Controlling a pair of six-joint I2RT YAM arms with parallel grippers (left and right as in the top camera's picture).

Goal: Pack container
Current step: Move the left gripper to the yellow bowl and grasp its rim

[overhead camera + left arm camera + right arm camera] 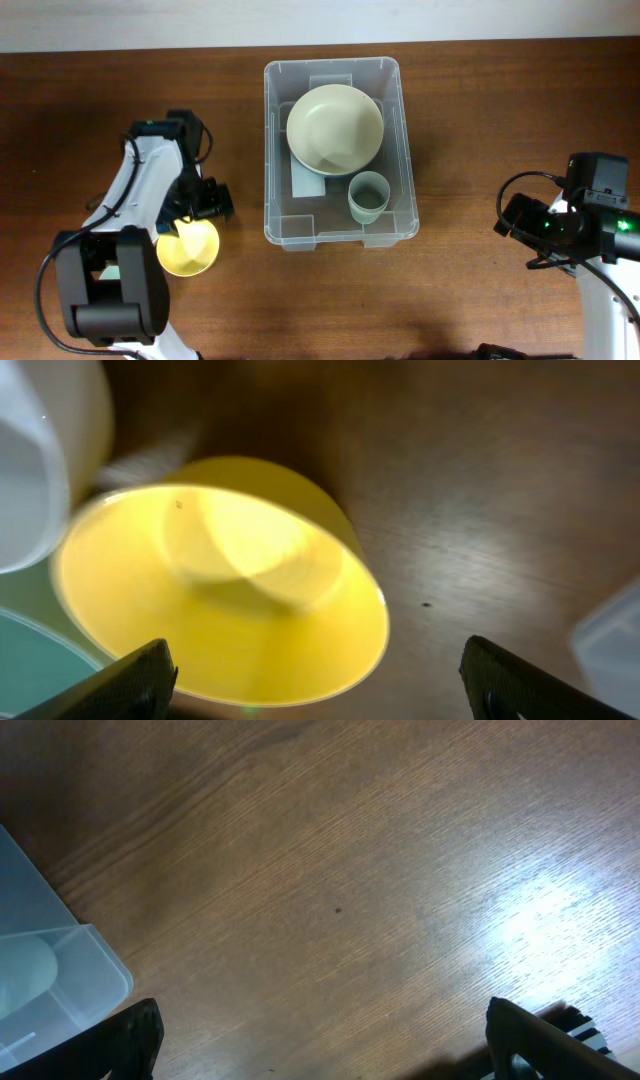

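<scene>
Table (480,110): one container (274,150) with one cream bowl (335,127), one cup (367,196); one yellow bowl (190,250) outside; left tool (204,203), right tool (320,1042) gaping, empty

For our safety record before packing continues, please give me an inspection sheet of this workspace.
Surface: wooden table, no spills seen.
Job's things: clear container holds a pale bowl and a small cup; yellow bowl outside, on the table.
Clutter: white object and teal object beside the yellow bowl, unidentified.
Grippers: left gripper open, facing the yellow bowl; right gripper open, empty.
Cables: black cables on both arms.
Surroundings: pale strip beyond the table.
</scene>
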